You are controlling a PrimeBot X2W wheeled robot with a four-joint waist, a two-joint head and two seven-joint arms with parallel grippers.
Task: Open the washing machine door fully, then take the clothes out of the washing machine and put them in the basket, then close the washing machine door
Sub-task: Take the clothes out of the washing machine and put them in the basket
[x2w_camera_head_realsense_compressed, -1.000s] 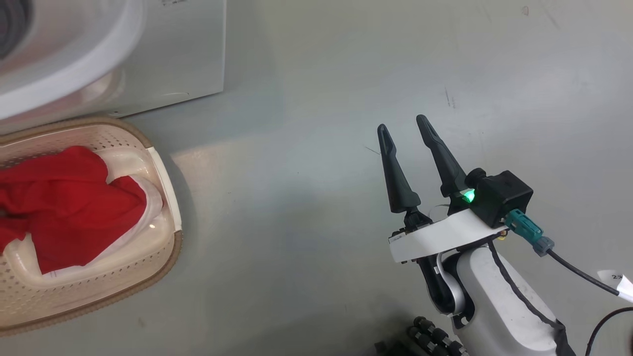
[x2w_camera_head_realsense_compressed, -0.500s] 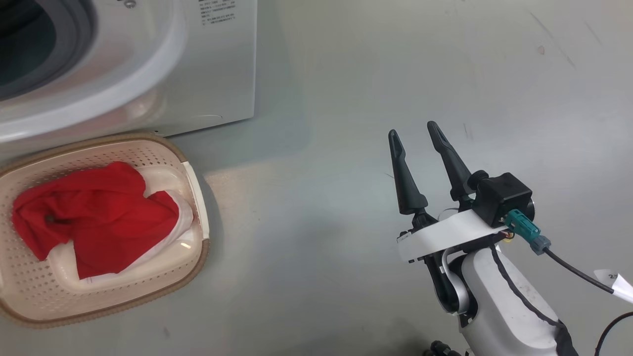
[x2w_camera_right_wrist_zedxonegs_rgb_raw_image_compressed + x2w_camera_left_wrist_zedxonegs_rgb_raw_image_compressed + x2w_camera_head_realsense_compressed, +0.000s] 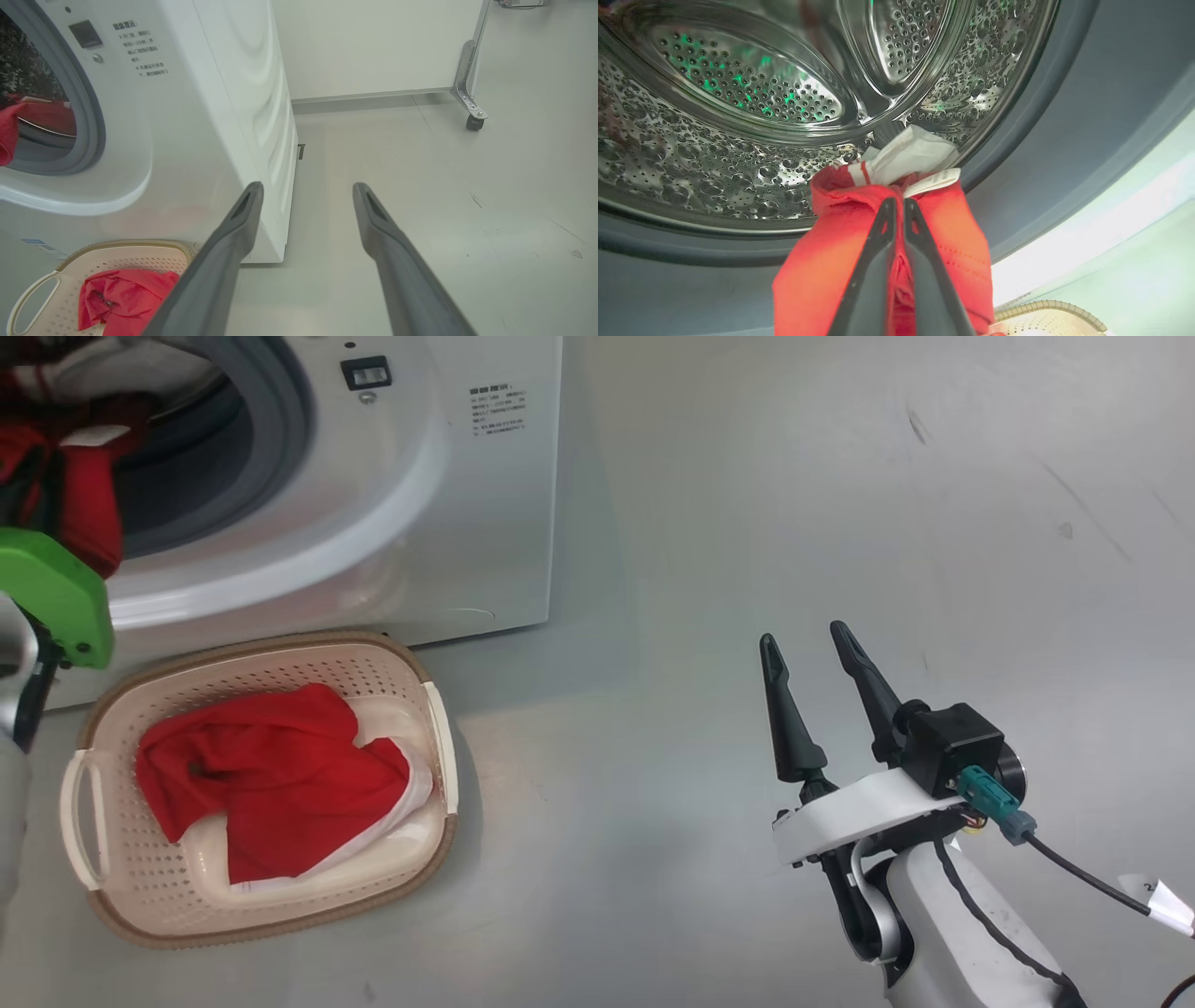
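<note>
my head camera has turned toward the washer [image 3: 448, 523], so the whole picture slid. nothing on the floor moved. now i can see the round mouth of the washer and the whole basket [image 3: 280, 642], which sits on the floor just in front of it. some red clothes [image 3: 271, 775] lie in the basket. more red and white clothes hang at the edge of the drum [image 3: 738, 93], and my left gripper [image 3: 899, 203] is squeezed tight on them. my right gripper [image 3: 803, 635] is spread wide with nothing in it. it is out over the bare floor, well away from the basket, same as before. so i think one load is done and the next one is on its way out. closing up comes after that.

the washer front has small dark print [image 3: 497, 409] beside the mouth. it is too small for me to read. low down there is a little blue label [image 3: 35, 242], too blurry to read. a white tag [image 3: 931, 179] sticks out of the held clothes, and i see no words on it.
</note>
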